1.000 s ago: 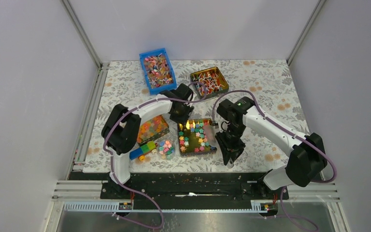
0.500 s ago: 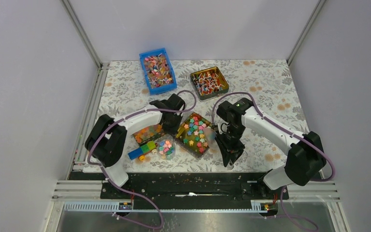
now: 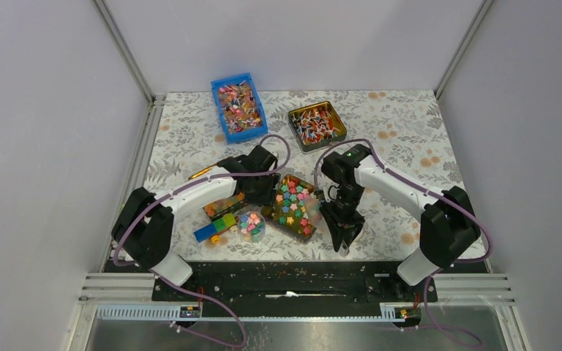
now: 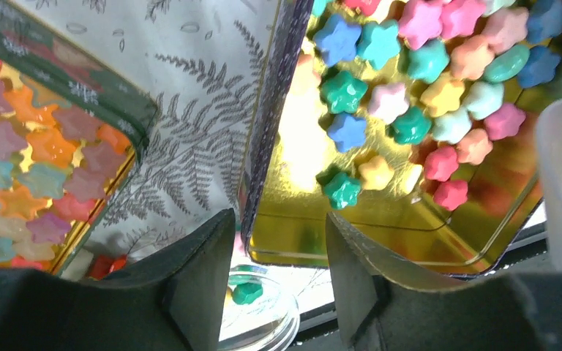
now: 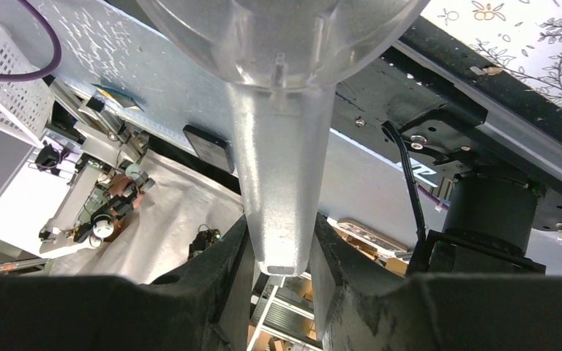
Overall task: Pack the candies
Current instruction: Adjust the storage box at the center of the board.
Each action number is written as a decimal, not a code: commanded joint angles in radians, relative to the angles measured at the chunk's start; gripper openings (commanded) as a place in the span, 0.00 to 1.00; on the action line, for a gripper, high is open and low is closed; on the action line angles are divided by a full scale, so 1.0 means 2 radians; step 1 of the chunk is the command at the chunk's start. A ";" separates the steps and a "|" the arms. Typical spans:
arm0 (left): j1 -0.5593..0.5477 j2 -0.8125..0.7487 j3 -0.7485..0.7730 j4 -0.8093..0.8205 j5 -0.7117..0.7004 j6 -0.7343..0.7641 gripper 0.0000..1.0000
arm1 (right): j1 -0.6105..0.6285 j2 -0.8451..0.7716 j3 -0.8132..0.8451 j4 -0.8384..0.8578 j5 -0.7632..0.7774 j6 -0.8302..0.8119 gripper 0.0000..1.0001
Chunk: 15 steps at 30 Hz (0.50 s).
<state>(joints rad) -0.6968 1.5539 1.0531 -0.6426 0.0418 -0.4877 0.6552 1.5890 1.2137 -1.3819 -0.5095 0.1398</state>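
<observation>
From above, you are seeing the candies [image 3: 293, 207] lying in a gold tin [image 3: 309, 231] near the table's [image 3: 410, 146] near edge, with bare cloth lying open toward the right edge. The left gripper [image 3: 260, 192] and right gripper [image 3: 340, 235] are flanking the tin.

The left wrist is showing you jaws standing apart astride the tin's wall.

The right wrist is showing you fingers [image 5: 227, 278] clamping a clear scoop [image 5: 282, 146] short of the near edge
</observation>
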 commanded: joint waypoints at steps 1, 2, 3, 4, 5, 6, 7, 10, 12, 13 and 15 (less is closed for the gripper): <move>-0.001 0.024 0.041 0.005 0.016 0.037 0.47 | 0.016 0.003 0.021 -0.010 -0.027 0.011 0.00; 0.000 0.029 0.042 0.005 0.021 0.039 0.44 | 0.019 0.005 0.022 -0.010 -0.032 0.012 0.00; -0.001 0.032 0.041 0.006 0.027 0.038 0.40 | 0.022 0.008 0.024 -0.010 -0.037 0.013 0.00; -0.001 0.033 0.041 0.008 0.032 0.038 0.34 | 0.024 0.011 0.025 -0.011 -0.042 0.014 0.00; -0.002 0.033 0.039 0.010 0.035 0.038 0.30 | 0.027 0.014 0.028 -0.012 -0.045 0.014 0.00; -0.002 0.031 0.035 0.013 0.036 0.037 0.28 | 0.031 0.016 0.031 -0.012 -0.047 0.015 0.00; -0.003 0.029 0.032 0.017 0.035 0.037 0.26 | 0.033 0.019 0.032 -0.011 -0.051 0.016 0.00; -0.004 0.028 0.024 0.015 0.030 0.041 0.18 | 0.040 0.030 0.031 -0.015 -0.058 0.014 0.00; -0.007 0.027 0.022 0.013 0.027 0.044 0.15 | 0.044 0.038 0.031 -0.021 -0.057 0.013 0.00; -0.009 0.026 0.020 0.014 0.023 0.046 0.14 | 0.046 0.042 0.029 -0.023 -0.057 0.011 0.00; -0.014 0.025 0.019 0.011 0.018 0.050 0.13 | 0.049 0.051 0.028 -0.028 -0.050 0.010 0.00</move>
<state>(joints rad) -0.7040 1.6176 1.1011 -0.6361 0.0708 -0.4114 0.7330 1.6669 1.2427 -1.3838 -0.5930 0.1593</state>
